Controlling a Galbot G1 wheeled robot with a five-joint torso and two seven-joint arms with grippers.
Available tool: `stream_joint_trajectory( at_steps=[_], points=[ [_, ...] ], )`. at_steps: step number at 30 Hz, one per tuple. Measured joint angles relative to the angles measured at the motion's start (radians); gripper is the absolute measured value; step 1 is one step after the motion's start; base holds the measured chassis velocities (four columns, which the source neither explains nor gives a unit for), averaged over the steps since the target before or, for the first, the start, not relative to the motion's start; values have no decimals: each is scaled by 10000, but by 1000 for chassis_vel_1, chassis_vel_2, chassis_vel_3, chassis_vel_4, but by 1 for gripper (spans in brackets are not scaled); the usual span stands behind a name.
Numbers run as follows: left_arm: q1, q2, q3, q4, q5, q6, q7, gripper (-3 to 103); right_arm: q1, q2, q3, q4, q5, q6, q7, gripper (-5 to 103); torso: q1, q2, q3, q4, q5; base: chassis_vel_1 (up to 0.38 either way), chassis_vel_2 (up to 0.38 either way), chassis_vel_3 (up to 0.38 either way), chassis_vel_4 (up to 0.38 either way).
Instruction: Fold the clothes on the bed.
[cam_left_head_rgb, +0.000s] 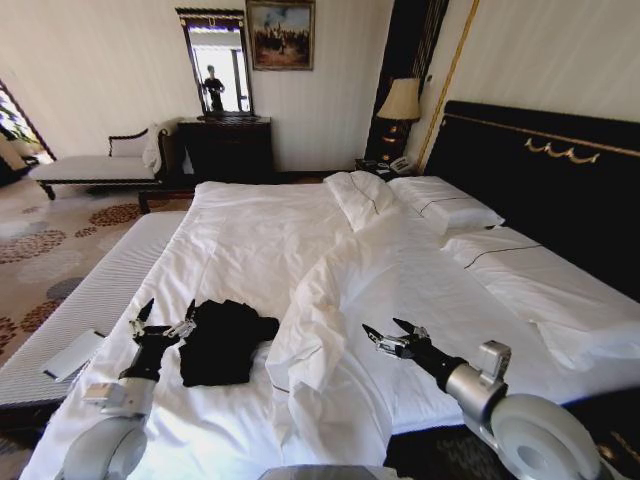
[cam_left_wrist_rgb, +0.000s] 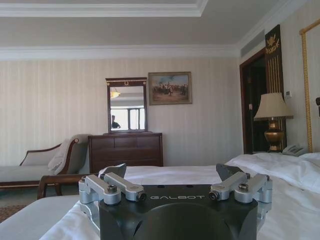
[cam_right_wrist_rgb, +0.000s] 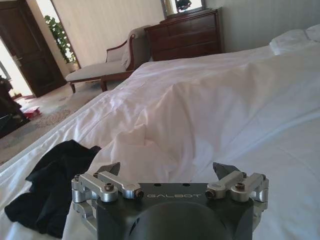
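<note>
The clothes (cam_left_head_rgb: 225, 342) are a black garment lying bunched up on the white bed (cam_left_head_rgb: 250, 235), near its front left corner. My left gripper (cam_left_head_rgb: 166, 316) hovers open just left of the black fabric, with nothing between its fingers. My right gripper (cam_left_head_rgb: 393, 336) is open and empty above the white duvet (cam_left_head_rgb: 325, 345), which is heaped between it and the clothes. In the right wrist view the clothes (cam_right_wrist_rgb: 52, 192) lie off to one side of the open right gripper (cam_right_wrist_rgb: 167, 171). The left wrist view has the open left gripper (cam_left_wrist_rgb: 170, 174) facing across the bed (cam_left_wrist_rgb: 295, 210).
A grey padded bench (cam_left_head_rgb: 105, 285) runs along the bed's left side with a flat white item (cam_left_head_rgb: 70, 355) on it. Pillows (cam_left_head_rgb: 445, 205) sit against the dark headboard (cam_left_head_rgb: 540, 175). A chaise lounge (cam_left_head_rgb: 95, 168), dresser (cam_left_head_rgb: 226, 148) and lamp (cam_left_head_rgb: 401, 100) line the far wall.
</note>
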Motion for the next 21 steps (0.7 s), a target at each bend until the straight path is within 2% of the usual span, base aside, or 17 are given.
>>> stream_joint_trajectory(
  at_steps=[1, 2, 3, 7, 14, 17, 19, 21],
  points=[
    [-16, 0, 2, 22, 6, 8, -9, 100, 172, -261, -158, -2, 72, -56, 2, 100, -1, 0, 0, -1, 0, 0, 0, 0, 0],
    [-58, 2, 5, 69, 9, 29, -32, 100, 646, -825, -520, -9, 259, -171, 6, 100, 0, 0, 0, 0, -3, 0, 0, 0, 0],
    [-58, 2, 5, 69, 9, 29, -32, 100, 646, -825, -520, -9, 259, -171, 6, 100, 0, 0, 0, 0, -3, 0, 0, 0, 0],
    [-104, 9, 0, 102, 7, 67, -65, 100, 1565, -1668, -1280, -169, 606, -245, 85, 100, 0, 0, 0, 2, -4, 0, 0, 0, 0],
    [-195, 23, -26, 239, -4, 86, -80, 100, 1815, -1887, -1910, -585, 771, -285, 143, 100, 0, -1, 0, -4, -1, 0, 0, 0, 0],
    [-269, 44, 44, 259, -34, 162, -130, 100, 2191, -1953, -2476, -665, 1273, -363, 356, 100, -1, 0, 0, -2, -4, 0, 0, 0, 0],
    [-409, 71, 72, 259, -39, 213, -175, 100, 2641, -2085, -3165, -943, 1311, -391, 416, 100, -1, 0, 0, -1, -3, 0, 0, 0, 0],
    [-446, 74, 74, 262, -46, 226, -189, 100, 2744, -2103, -3293, -1015, 1313, -392, 416, 100, 0, 0, 0, -1, -3, 0, 0, 0, 0]
  ],
)
